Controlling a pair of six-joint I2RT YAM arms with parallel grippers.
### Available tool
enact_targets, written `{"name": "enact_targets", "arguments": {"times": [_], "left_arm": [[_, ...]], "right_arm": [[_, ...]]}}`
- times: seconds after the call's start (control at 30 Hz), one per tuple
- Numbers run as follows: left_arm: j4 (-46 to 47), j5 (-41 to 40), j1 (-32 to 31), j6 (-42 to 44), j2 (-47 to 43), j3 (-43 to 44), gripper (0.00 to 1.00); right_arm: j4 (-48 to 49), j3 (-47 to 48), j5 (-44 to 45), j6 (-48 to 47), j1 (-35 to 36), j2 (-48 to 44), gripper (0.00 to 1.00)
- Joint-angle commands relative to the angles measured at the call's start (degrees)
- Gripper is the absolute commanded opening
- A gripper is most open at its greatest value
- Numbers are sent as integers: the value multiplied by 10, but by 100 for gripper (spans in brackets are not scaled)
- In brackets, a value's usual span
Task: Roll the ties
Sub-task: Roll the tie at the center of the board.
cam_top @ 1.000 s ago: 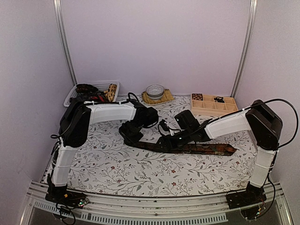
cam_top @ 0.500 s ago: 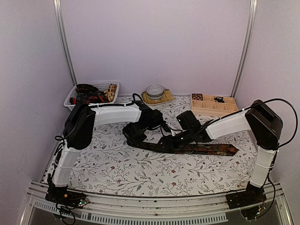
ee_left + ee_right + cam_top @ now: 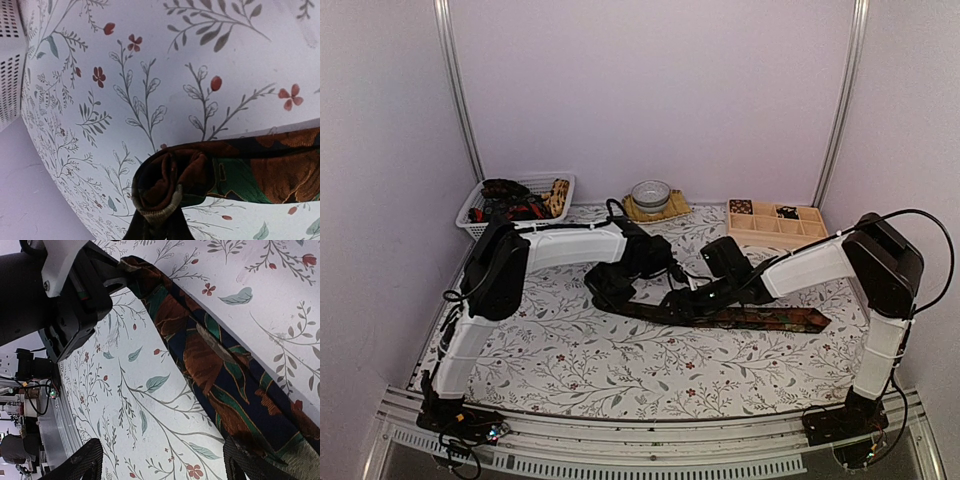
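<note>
Roll barely started: left claw (image 3: 609,288) pinched curled end of tie (image 3: 760,318). Right claw (image 3: 162,462) stood wide above tie, holding nothing. Most of tie lay flat, unrolled.

Worktop (image 3: 570,360): one tie (image 3: 765,318) lies across the middle, running left to right. Left claw (image 3: 608,292) sits at the tie's left end, with the folded-over tip pinched between its fingers. Right claw (image 3: 682,303) is just right of it, astride the tie. Back left corner: basket (image 3: 545,181) with other ties (image 3: 505,192) in it. Back centre: bowl (image 3: 650,192) on a mat (image 3: 672,209). Back right: compartment tray (image 3: 770,240).
</note>
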Motion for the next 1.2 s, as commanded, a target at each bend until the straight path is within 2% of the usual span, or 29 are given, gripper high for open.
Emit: {"name": "enact_targets", "arguments": {"times": [0.0,0.13,0.33,0.53,0.63,0.83,0.97,1.17], "left_arm": [[-37,-63,-20,-26,15,6,0],[-37,-92,-19,-26,10,-13,0],[-33,-88,-12,-21,10,-13,0],[-23,-81,-8,-8,15,4,0],[-12,-65,-6,-1,16,4,0],[-3,-47,-6,5,16,11,0],[-9,-52,-6,4,17,12,0],[-37,-76,-12,-11,38,20,0]], "right_arm": [[39,-17,-32,18,-4,3,83],[28,-28,-36,13,-9,-48,83],[-4,-45,-20,-8,-43,-109,82],[27,-93,-33,0,-105,-124,74],[32,-95,-40,6,-114,-111,70],[30,-81,-80,20,-120,-55,46],[27,-79,-83,28,-120,-32,42],[25,-78,-83,35,-119,-14,40]]}}
